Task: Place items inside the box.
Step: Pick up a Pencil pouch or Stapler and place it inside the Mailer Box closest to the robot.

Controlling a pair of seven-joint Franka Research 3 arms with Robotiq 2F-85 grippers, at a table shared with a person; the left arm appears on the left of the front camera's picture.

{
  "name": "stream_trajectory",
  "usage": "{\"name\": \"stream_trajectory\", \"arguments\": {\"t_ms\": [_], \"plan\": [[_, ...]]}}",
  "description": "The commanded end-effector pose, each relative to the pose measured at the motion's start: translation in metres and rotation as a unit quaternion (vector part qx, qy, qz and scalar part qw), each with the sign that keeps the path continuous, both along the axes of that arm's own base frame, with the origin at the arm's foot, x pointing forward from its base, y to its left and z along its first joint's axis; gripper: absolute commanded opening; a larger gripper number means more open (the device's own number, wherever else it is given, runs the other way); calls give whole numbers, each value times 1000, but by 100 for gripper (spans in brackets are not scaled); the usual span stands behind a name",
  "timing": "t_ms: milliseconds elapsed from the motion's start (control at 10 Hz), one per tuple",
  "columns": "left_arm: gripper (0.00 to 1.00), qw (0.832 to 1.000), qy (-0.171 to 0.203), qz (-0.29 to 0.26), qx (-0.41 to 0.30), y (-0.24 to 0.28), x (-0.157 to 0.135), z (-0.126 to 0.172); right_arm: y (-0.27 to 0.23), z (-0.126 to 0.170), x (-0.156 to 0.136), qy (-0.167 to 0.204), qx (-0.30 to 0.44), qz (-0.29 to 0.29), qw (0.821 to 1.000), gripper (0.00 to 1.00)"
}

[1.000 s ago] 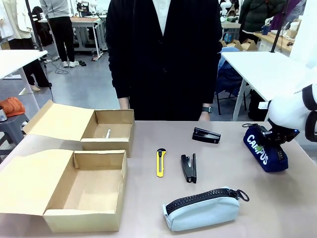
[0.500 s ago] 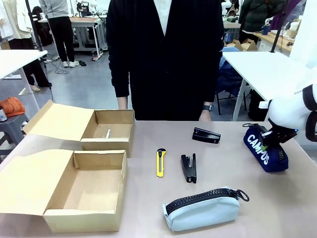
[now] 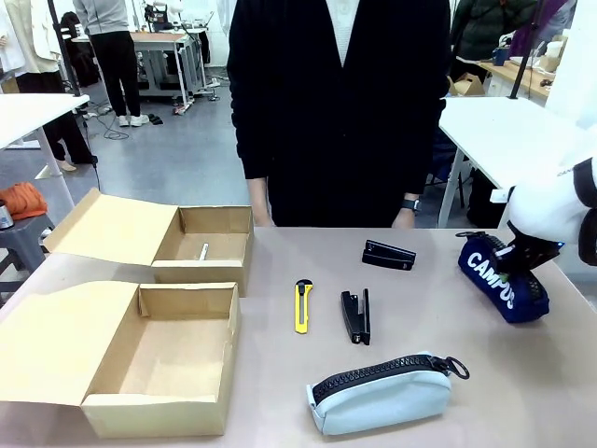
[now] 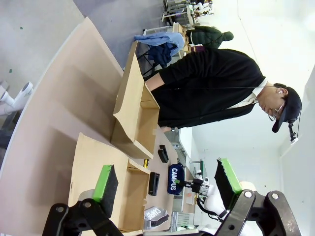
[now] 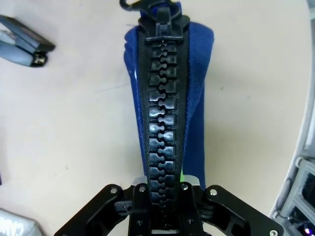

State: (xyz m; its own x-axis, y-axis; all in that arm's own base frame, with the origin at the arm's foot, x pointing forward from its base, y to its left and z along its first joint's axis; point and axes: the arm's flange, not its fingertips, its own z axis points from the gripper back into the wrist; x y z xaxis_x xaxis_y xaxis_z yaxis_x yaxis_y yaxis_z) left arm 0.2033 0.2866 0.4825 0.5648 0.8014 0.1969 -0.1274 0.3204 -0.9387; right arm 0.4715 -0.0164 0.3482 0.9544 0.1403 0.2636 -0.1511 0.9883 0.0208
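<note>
Desk's right edge: right pincer (image 3: 509,263) is re-clamping onto the navy blue pouch (image 3: 494,282), likely readying its lift boxward; left pincer (image 4: 166,181) is hanging released.

Yellow knife (image 3: 302,306), navy pouch (image 3: 496,280), apparently black stapler (image 3: 355,317)

Tan table (image 3: 522,373); a person (image 3: 336,112) in a dark cardigan over a white shirt stands at its far edge, dark watch (image 3: 408,203) on one wrist. A white table (image 3: 28,107) stands at left, a second one (image 3: 504,131) at right. An orange bundle (image 3: 20,199) sits on a grey stool (image 3: 19,238) at left; a second person (image 3: 117,56) stands by a far workbench (image 3: 159,39).
</note>
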Motion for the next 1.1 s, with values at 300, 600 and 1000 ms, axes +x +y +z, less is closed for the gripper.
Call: {"name": "stream_trajectory", "arguments": {"t_ms": [300,600,1000], "plan": [[100,1000,-13,-2,2,-1,1,1,-56,146,-150,61,44,136,988,0],[100,1000,-13,-2,2,-1,1,1,-74,174,-211,-7,145,256,956,0],[100,1000,-13,-2,2,-1,1,1,-47,170,-213,28,55,281,958,7]]}}
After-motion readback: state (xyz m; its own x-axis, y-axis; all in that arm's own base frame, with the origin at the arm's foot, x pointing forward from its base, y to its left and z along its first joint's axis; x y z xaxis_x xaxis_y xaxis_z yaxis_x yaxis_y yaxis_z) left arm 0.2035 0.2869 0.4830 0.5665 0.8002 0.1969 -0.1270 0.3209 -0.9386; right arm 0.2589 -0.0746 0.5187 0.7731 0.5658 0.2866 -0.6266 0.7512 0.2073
